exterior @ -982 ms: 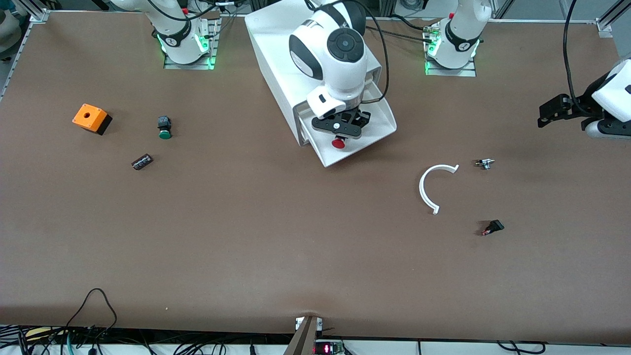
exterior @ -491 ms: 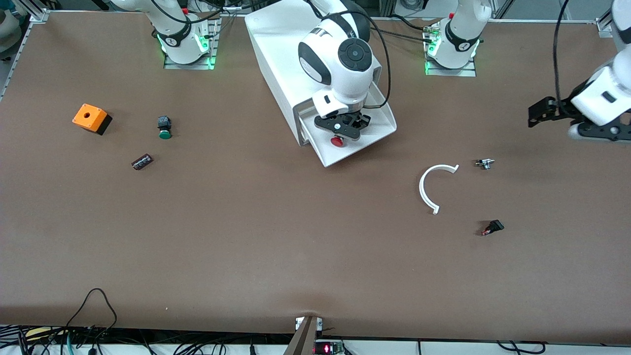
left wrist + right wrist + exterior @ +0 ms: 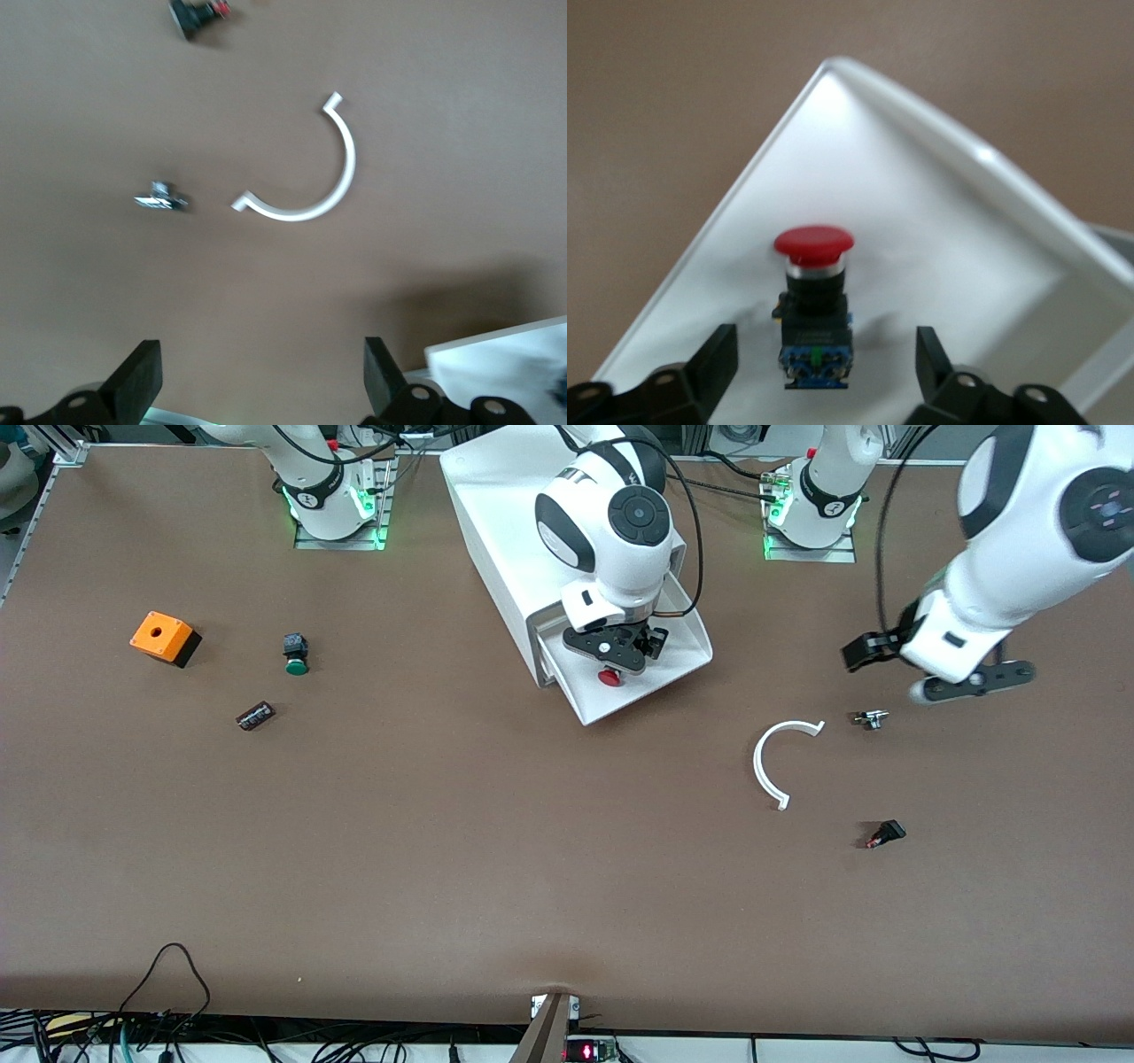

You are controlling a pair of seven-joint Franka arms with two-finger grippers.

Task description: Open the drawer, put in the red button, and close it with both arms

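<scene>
The brown bench [image 3: 443,850] carries everything. Largest on it is the big white boxy cabinet [image 3: 496,531], standing between the 2 arm bases. Its shallow wide white plastic tray drawer [image 3: 678,651] is pulled out toward the front camera.

The right arm [image 3: 611,522] reaches over the cabinet, and the right gripper [image 3: 611,657] hangs just above the open drawer. Its jaws are spread wide and hold nothing; in the right wrist view the fingers [image 3: 713,363] stand clear on either side of the button.

The left arm [image 3: 1019,540] comes in over the left arm's end of the bench, and the left gripper [image 3: 921,673] is over bare bench near the small silver metal part [image 3: 871,718]. Its jaws are wide open and empty, as the left wrist view shows [image 3: 257,385].

The thin white plastic half-ring [image 3: 772,760] lies on the bench, nearer the front camera than the drawer and just beside the silver part.

Toward the right arm's end sit the orange box with a black base and a hole in its top [image 3: 163,638], the green-capped push button [image 3: 295,654] and a small dark cylindrical part [image 3: 255,715].

The small black part with a red tip [image 3: 886,833] lies nearer the front camera than the half-ring.

The small red button with a round red cap and black body [image 3: 609,677] lies on its side in the drawer, on the tray floor [image 3: 814,305].
</scene>
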